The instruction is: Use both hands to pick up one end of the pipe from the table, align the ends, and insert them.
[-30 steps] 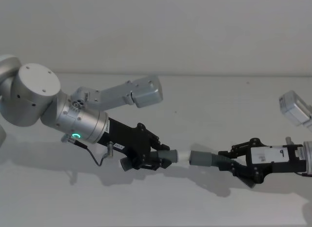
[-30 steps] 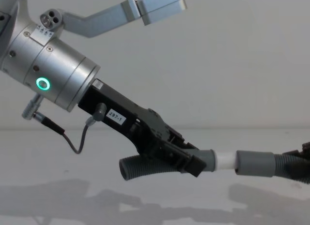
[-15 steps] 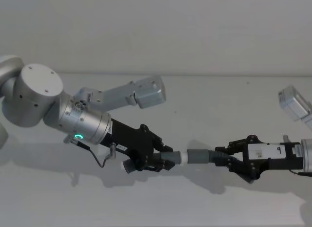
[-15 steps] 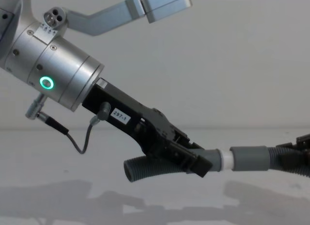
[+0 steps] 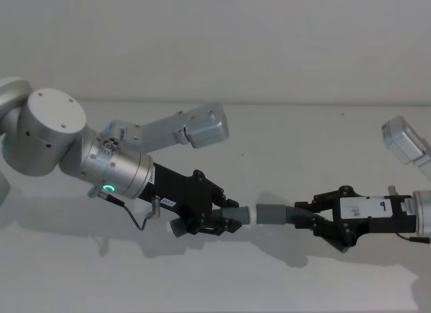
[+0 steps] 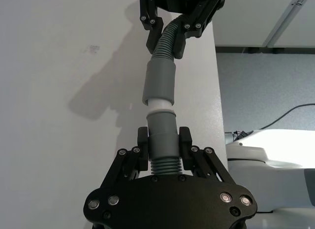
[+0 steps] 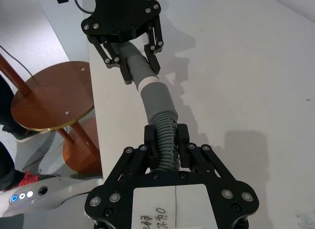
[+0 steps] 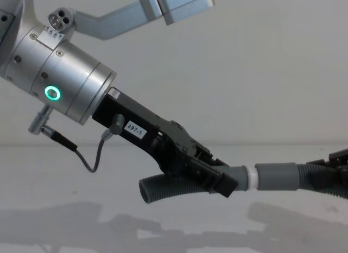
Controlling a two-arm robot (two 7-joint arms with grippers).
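Above the white table (image 5: 303, 145), my left gripper (image 5: 219, 222) is shut on the short curved pipe piece (image 8: 163, 189), gripping its grey cuff (image 6: 162, 138). My right gripper (image 5: 313, 219) is shut on the longer ribbed pipe (image 7: 166, 128), just behind its wider socket cuff (image 5: 273, 214). The two ends lie in one line. The white spigot tip (image 6: 160, 105) sits partly inside the socket, with a short white band (image 8: 251, 177) showing between the cuffs. From the right wrist view, the left gripper (image 7: 130, 51) faces my right gripper (image 7: 167, 138).
A thin grey cable (image 8: 87, 155) loops under the left wrist. A grey arm link (image 5: 182, 128) stands behind the left arm. A white device (image 5: 404, 141) sits at the far right. Beyond the table edge stands a round wooden stool (image 7: 49, 98).
The right gripper has carried the socket cuff leftward onto the spigot. The white band between the cuffs has grown shorter. The left gripper has shifted slightly.
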